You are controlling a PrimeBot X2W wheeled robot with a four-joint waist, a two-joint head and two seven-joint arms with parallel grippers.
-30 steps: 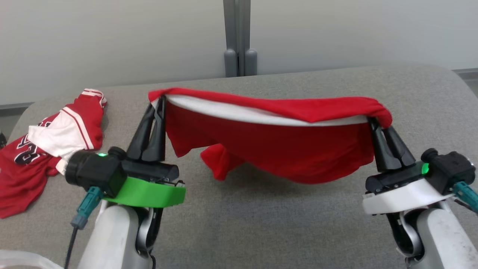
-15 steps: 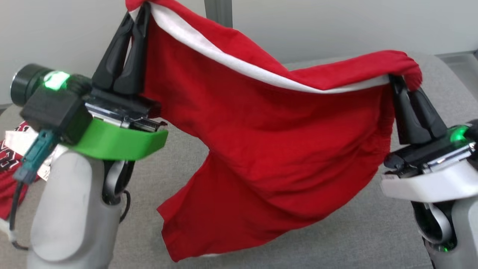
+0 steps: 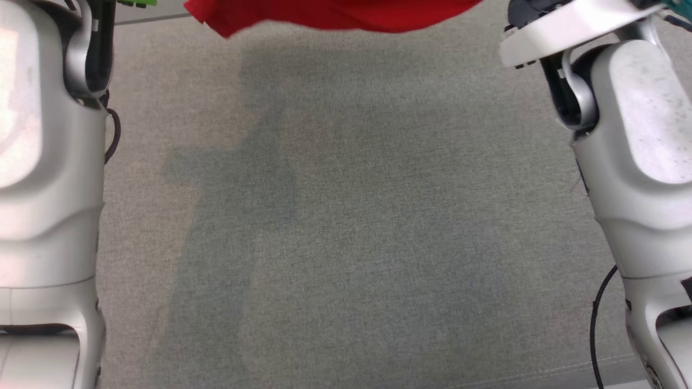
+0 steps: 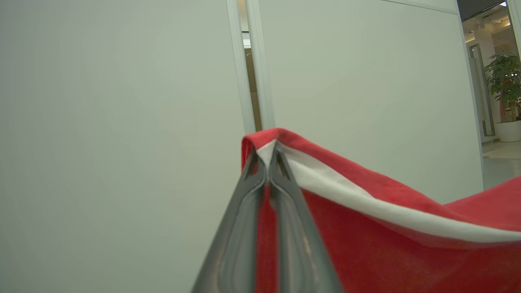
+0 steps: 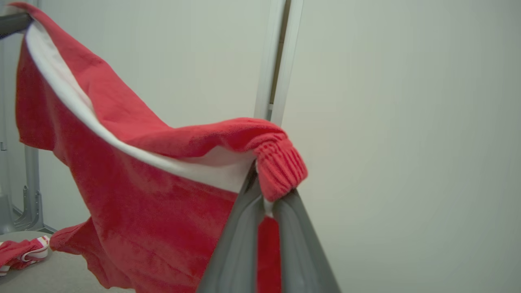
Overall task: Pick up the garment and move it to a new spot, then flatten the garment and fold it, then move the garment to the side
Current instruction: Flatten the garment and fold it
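Note:
The garment (image 5: 134,191) is a red cloth with a white band along its top edge, hanging in the air between my two arms. My left gripper (image 4: 268,156) is shut on one upper corner of the garment (image 4: 386,244). My right gripper (image 5: 260,183) is shut on the other upper corner, where a ribbed red cuff folds over the fingertips. In the head view the garment's lower hem (image 3: 324,13) shows at the top edge, above the grey table (image 3: 346,216), with a pale forearm at each side.
A second red and white garment (image 5: 22,252) lies on the table at the lower left of the right wrist view. Pale wall panels with a grey post (image 4: 254,65) stand behind. The garment's shadow falls on the grey cloth surface.
Both arms have lifted the garment high off the table, so it now hangs free. The head camera has tilted down, and both grippers have left its picture.

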